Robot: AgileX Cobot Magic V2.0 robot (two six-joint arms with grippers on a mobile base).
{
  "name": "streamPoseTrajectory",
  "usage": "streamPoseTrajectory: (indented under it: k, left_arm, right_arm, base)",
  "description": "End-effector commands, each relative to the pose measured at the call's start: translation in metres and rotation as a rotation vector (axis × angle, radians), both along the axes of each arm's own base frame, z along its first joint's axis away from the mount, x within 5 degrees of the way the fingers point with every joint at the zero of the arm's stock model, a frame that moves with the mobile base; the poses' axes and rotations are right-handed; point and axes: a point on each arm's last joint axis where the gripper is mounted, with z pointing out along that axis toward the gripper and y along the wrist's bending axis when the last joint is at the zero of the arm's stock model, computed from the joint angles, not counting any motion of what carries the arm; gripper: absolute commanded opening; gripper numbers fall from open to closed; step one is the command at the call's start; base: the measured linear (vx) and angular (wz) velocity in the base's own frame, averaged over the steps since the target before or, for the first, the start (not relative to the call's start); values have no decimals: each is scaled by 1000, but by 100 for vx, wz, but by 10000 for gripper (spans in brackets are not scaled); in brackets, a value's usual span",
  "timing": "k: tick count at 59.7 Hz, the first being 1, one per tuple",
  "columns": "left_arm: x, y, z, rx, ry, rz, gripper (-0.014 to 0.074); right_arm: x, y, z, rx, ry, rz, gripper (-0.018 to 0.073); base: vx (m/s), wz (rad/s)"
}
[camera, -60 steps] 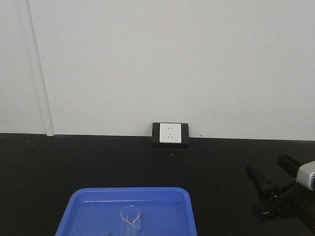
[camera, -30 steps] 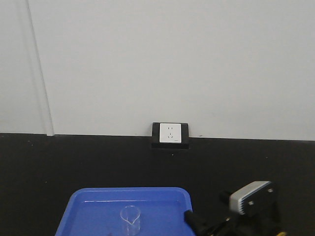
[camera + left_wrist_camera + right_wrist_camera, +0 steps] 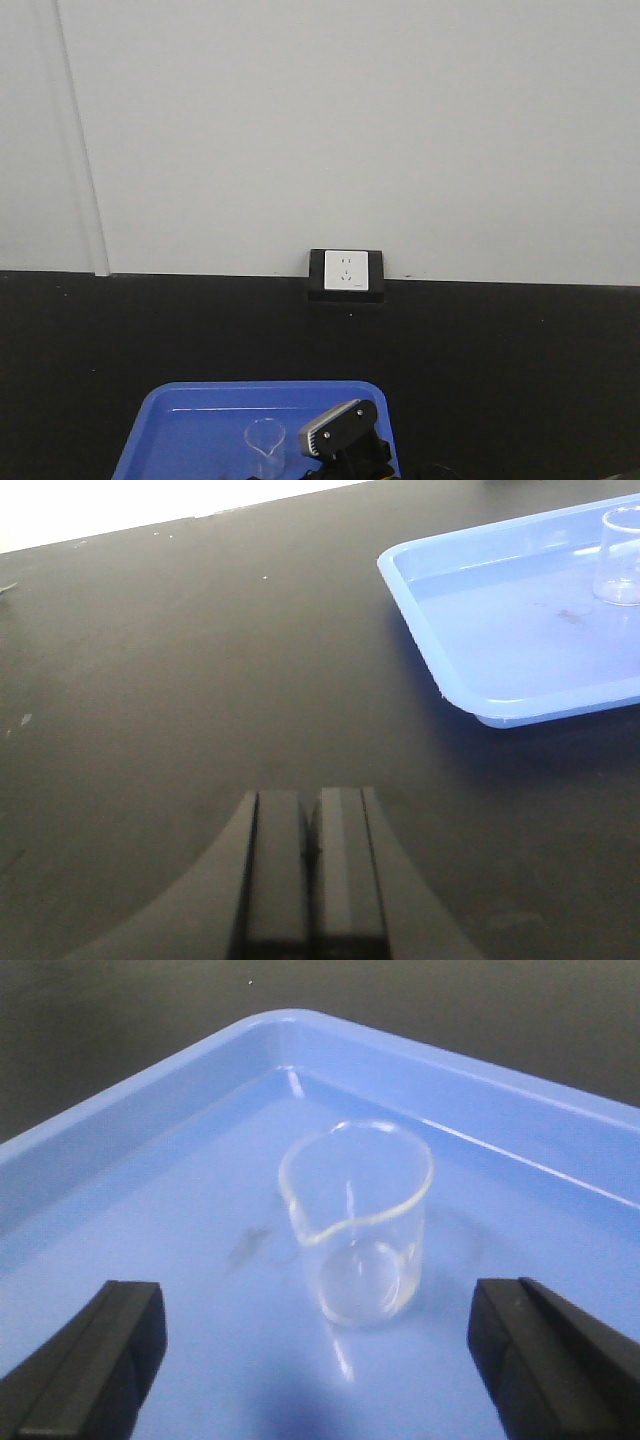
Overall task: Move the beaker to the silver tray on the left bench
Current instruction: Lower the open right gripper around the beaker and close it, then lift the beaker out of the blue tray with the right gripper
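Beaker (image 3: 357,1222) is seen upright in the blue tray (image 3: 120,1170), with no contents visible and the pouring lip turned toward the lower left of the right wrist view. Right gripper (image 3: 315,1300) is spread wide, with one finger at lower left and the other at lower right. The beaker is centred between them and not touched. In the front view the beaker is located at bottom centre, with the right wrist housing (image 3: 335,428) just to its right over the tray. Left gripper (image 3: 312,810) is pressed together with nothing held, low over the bare black table (image 3: 150,680). Tray and beaker are seen at the upper right of that view. A wall socket (image 3: 346,272) is mounted mid-frame at the white wall's lower edge.
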Motion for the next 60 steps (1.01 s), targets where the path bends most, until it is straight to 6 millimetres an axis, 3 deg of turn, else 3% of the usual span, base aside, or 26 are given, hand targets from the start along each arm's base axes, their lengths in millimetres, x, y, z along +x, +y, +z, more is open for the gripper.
streamPoseTrajectory:
  k: [1,35,41,46,52,60]
  left_arm:
    - [2,-1,1,-5,-69,-14,1]
    - [2,-1,1,-5,-69,-14,1]
    - [2,-1,1,-5,-69,-14,1]
    - [2,-1,1,-5,-69,-14,1]
    - [2,-1,1,-5,-69,-14,1]
    - [2,-1,1,-5,-69,-14,1]
  right_arm:
    - [16,11,30,113,-122,2,630]
    - [63,40,1,183,-109,-20,542]
    - [67,42,5,204,-114,-23,435]
    - [66,42,12,213,-122,-23,259]
    - [64,41,26,205,-73,-28,-17]
    - [58,34,57,127,28,-60,-17]
  base:
    - [0,0]
    - [0,0]
    - [0,0]
    - [0,0]
    - [0,0]
    - [0,0]
